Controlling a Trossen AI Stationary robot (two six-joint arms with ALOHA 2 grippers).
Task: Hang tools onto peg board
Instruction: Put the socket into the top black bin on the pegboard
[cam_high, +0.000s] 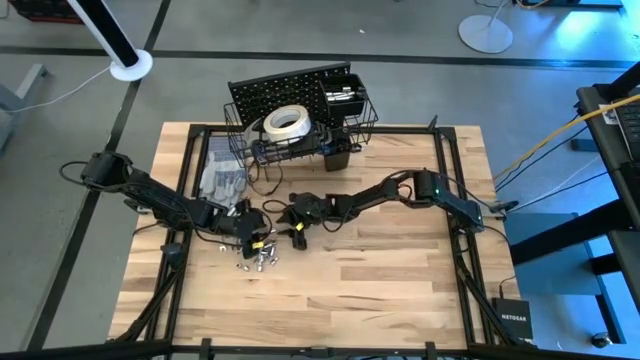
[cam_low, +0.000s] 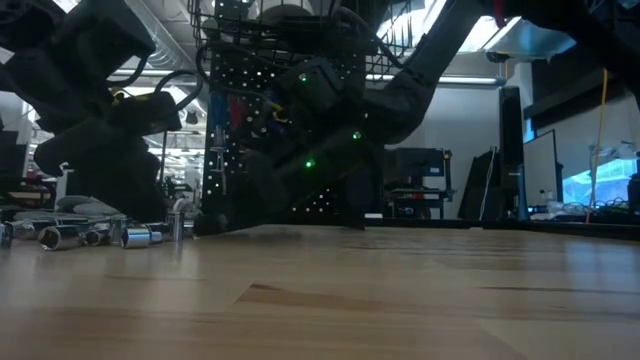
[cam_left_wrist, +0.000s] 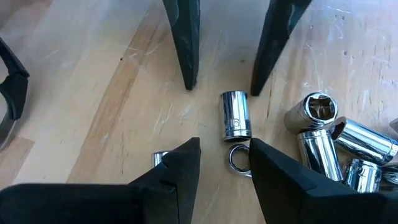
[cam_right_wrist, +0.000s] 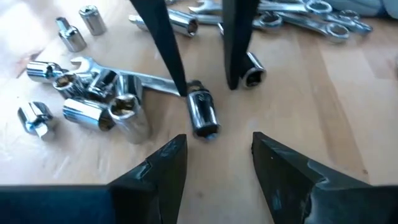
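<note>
A short silver socket (cam_left_wrist: 236, 116) lies on its side on the wooden table, between my two grippers, which face each other over it. My left gripper (cam_left_wrist: 224, 149) is open, and the socket's near end lies between its fingertips. My right gripper (cam_right_wrist: 217, 140) is open too and stops just short of the same socket (cam_right_wrist: 203, 116). More sockets (cam_right_wrist: 102, 106) and wrenches (cam_right_wrist: 298, 15) lie loose close by. The black peg board (cam_high: 290, 88) stands at the table's far side, with the white tape roll (cam_high: 287, 122) in its wire basket.
Grey gloves (cam_high: 220, 178) lie to the left, near the board. A heap of sockets (cam_high: 256, 262) sits just nearside of my left gripper (cam_high: 255, 240). My right gripper (cam_high: 297, 235) reaches in from the right. Bare wood spreads over the table's near half and right side.
</note>
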